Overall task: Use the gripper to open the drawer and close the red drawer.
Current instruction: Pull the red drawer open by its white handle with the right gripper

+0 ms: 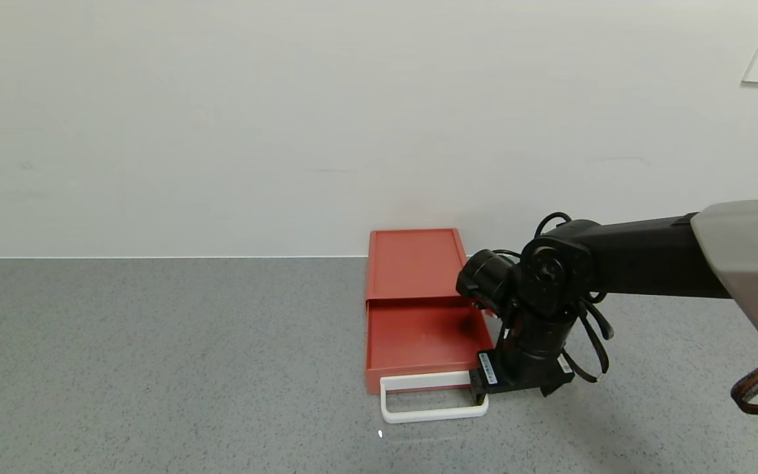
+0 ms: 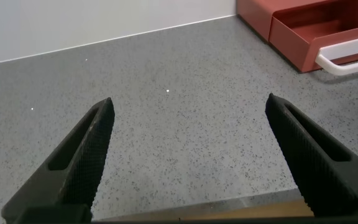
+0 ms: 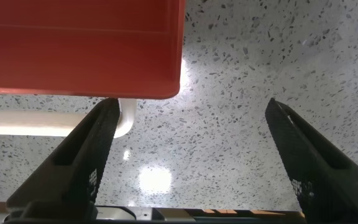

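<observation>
Fingers (image 3: 86, 165) of the right gripper (image 1: 481, 393) stand spread wide and hold nothing; one finger sits just beside the right end of the white handle (image 1: 433, 397), and in the right wrist view it overlaps the handle's corner, though I cannot tell whether they touch. Largest in view, the grey speckled tabletop (image 1: 155, 362) runs back to a pale wall, with broad bare room to the left of the box and in front of it. From the right, the black arm reaches in level, bends at the wrist and points the gripper straight down at the tabletop, cables looping round it. Against the wall stands the drawer (image 1: 418, 309), an orange-red box whose tray is pulled well out toward the robot, its loop handle lying at the near edge. Off to the left, the left gripper (image 2: 188, 162) is held well up over bare tabletop, fingers (image 2: 82, 158) wide apart and empty, the drawer well apart from it.
</observation>
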### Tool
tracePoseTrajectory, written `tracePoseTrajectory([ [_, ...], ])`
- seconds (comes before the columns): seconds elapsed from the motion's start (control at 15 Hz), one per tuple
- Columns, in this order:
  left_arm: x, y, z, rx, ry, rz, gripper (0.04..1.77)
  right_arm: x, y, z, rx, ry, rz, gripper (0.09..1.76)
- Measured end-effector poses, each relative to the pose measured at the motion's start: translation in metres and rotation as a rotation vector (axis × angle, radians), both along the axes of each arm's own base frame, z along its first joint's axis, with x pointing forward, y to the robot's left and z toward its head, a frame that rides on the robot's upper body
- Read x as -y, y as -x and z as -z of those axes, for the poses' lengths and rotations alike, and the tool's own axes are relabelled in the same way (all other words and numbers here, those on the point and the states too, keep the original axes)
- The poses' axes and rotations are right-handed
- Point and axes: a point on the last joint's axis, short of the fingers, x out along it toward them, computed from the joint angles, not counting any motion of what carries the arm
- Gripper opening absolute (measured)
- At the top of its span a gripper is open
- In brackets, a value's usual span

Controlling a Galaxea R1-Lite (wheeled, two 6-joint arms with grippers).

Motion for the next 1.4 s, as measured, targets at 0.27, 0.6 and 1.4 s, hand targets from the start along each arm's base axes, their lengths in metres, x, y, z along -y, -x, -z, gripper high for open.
tracePoseTrajectory([
  [0.27,0.0,0.0,0.0,0.0,0.0,0.0,1.75,-0.0003,0.0001,0.0002,0.0,0.0,-0.001,1.71],
  [0.6,0.0,0.0,0.0,0.0,0.0,0.0,1.75,-0.0005,0.0,0.0,-0.009,-0.015,-0.008,1.71],
  [1.4,0.0,0.0,0.0,0.0,0.0,0.0,1.75,-0.0034,0.0014,-0.0006,-0.015,-0.03,-0.017,1.71],
])
